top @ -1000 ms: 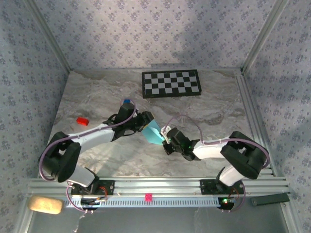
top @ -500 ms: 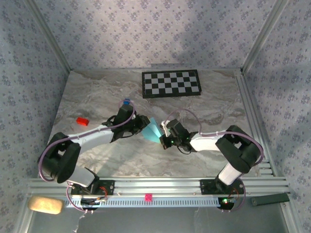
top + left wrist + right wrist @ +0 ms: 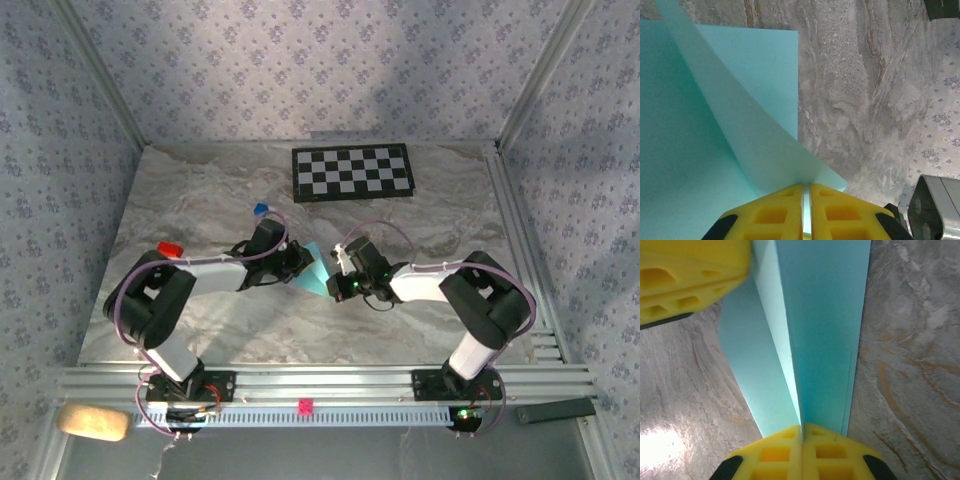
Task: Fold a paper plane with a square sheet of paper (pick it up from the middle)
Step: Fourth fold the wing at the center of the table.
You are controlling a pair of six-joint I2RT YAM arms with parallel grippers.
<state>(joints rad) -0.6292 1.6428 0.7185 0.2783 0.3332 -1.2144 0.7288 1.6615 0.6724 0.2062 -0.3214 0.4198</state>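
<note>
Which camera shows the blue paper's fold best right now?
Right wrist: the paper is close up, its crease running straight up from the shut right gripper. Left wrist shows a curling flap, pinched in the left gripper. The top view gives a small blue patch between the grippers.

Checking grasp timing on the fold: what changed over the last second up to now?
The left gripper closed onto the light-blue sheet, which the right gripper kept pinched. The right arm swung left and farther from its base, and the left arm's elbow drew inward. The checkerboard, red block and blue cube stayed put.
</note>
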